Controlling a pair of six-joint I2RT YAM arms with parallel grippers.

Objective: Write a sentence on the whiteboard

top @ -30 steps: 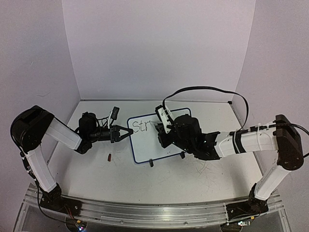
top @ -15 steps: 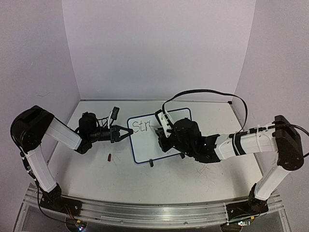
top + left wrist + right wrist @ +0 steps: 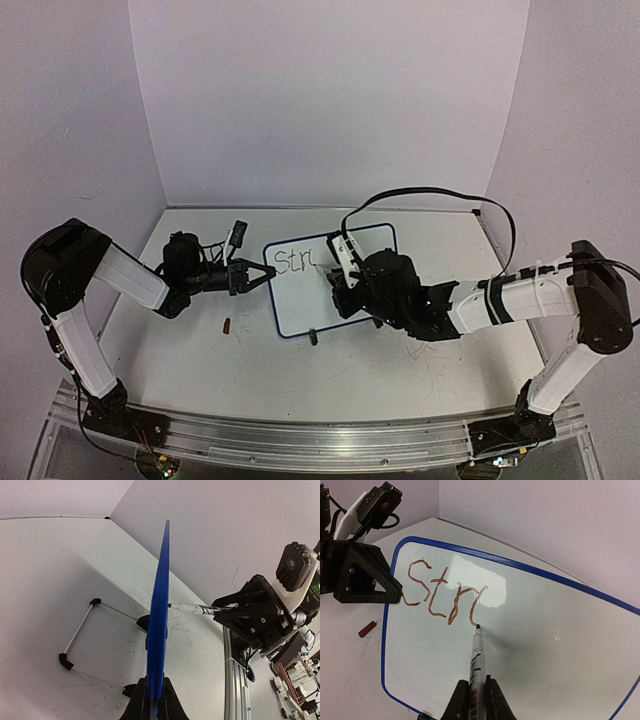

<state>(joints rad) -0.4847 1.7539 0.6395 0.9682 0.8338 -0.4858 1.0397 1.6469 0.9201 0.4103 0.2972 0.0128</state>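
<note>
Writing underway: left claw [image 3: 154, 706] clamps board [image 3: 545, 645] edge, right claw [image 3: 474, 696] grips marker [image 3: 476, 655], tip just past Str [image 3: 437, 592]; now forming the next letter

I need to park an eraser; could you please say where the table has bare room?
Bare: the near strip of scuffed white tabletop between the blue-rimmed whiteboard and the arm bases. Crowded: the middle, where the left hand clamps that board and the right hand writes with a white marker.
</note>
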